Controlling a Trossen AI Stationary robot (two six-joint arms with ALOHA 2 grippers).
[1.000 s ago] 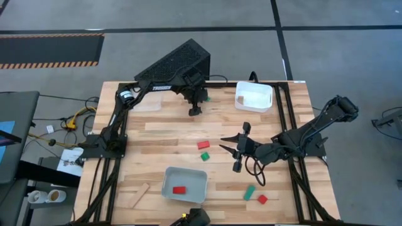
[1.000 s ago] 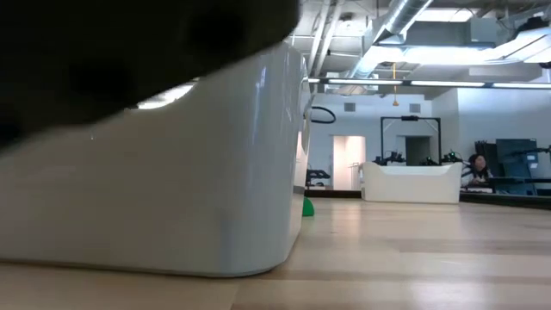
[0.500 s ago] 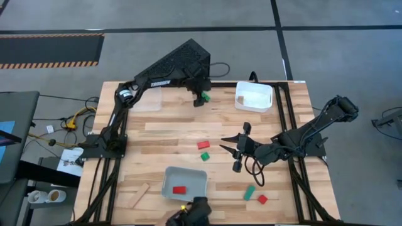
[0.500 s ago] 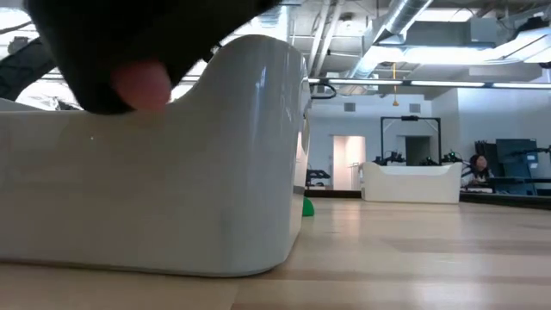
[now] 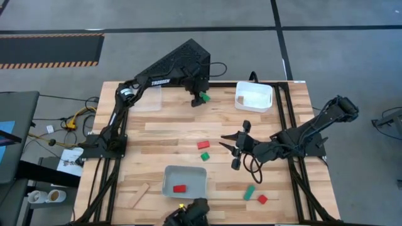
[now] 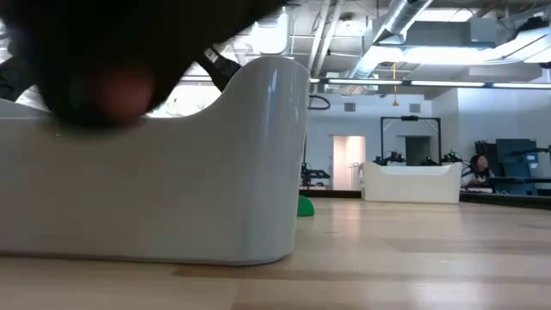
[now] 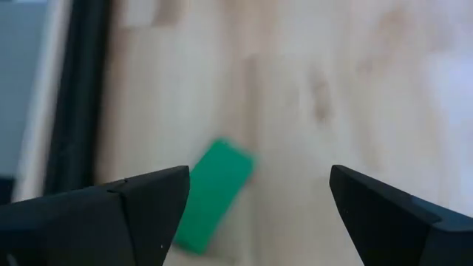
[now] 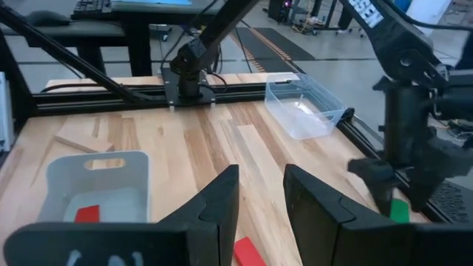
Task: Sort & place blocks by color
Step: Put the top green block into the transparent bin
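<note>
Left gripper (image 5: 200,98): dark tapered fingers (image 7: 126,214) standing spread wide, empty, hovering over the flat green block (image 7: 213,196).
Green block: lying on pale wood planks, near the white tray (image 5: 254,96).
Right gripper (image 5: 237,149): fingers hanging partly apart, holding nothing.

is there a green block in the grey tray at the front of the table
No, the grey tray holds only a red block; the green blocks lie on the table outside it.
</note>
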